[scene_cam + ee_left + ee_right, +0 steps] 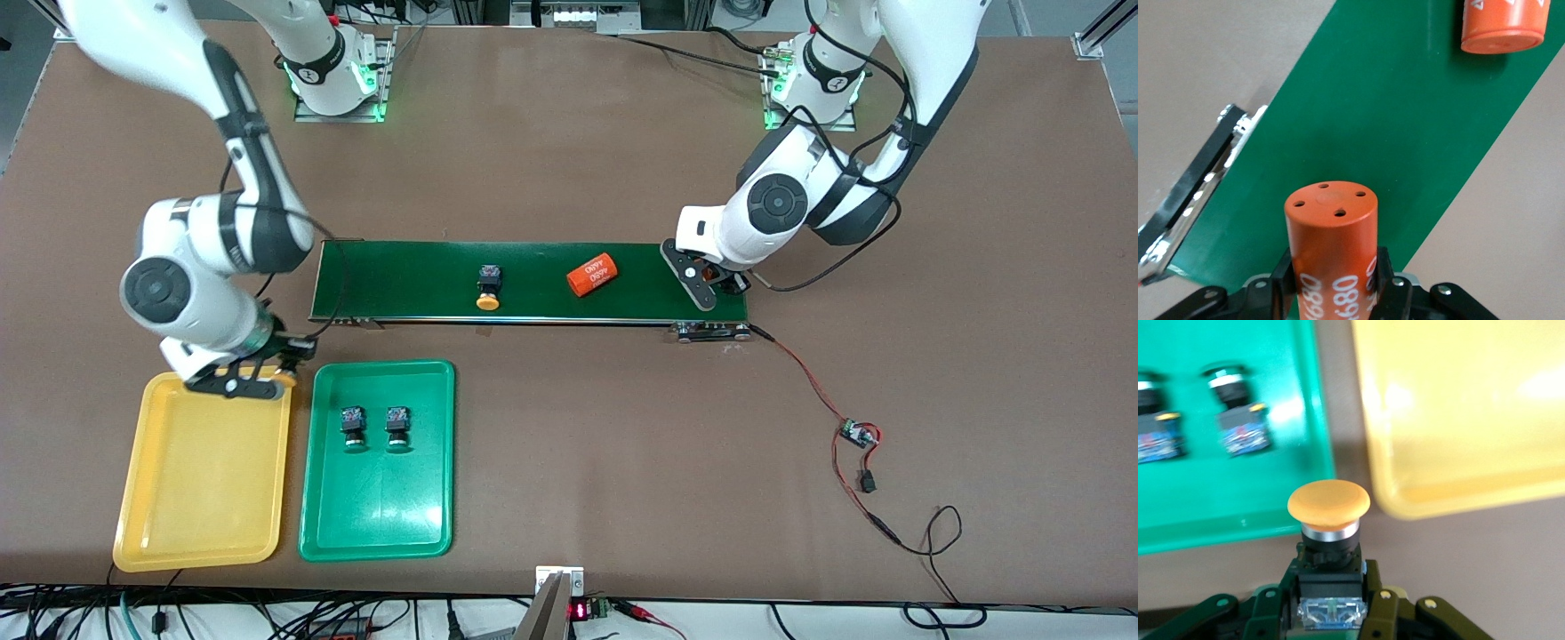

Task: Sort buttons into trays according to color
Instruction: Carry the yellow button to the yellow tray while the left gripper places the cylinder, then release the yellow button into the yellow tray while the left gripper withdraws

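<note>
Light was bright and even from overhead, so the arms cast only soft, short shadows on the brown table (569,124). Pale glare patches lay on the yellow tray (1458,413) and the green tray (378,507), and green lamps glowed at the 2 arm bases. The right wrist view was blurred, while the front view stayed sharp.
</note>
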Robot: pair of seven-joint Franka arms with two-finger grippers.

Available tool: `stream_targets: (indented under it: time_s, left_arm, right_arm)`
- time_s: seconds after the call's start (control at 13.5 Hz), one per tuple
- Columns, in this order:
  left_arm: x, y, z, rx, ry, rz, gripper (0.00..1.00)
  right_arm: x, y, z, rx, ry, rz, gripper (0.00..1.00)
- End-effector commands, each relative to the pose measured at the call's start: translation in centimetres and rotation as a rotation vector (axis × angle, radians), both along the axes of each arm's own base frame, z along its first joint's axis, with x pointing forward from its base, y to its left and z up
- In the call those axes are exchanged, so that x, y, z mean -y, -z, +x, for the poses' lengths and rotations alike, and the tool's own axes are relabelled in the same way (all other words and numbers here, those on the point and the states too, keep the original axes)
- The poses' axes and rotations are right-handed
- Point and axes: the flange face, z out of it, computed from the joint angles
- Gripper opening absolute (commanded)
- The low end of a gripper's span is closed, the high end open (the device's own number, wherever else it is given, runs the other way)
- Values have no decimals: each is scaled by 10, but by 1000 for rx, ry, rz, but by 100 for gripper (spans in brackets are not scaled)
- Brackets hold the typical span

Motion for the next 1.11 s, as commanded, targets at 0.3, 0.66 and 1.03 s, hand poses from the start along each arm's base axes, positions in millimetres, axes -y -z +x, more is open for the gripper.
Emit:
stream_targets:
  time_s: [0.3,0.66,1.03]
  left_arm:
    - [2,-4,0,6,22,-14,100]
    - [-57,-72,54,9,-109,65,100]
    - [-157,-178,81,134,-403,106,100]
  right_arm:
    - [64,46,56,45,-189,-9,6]
    - [83,68,61,70,-267,-10,6]
    - [102,81,63,100,-287,-12,43]
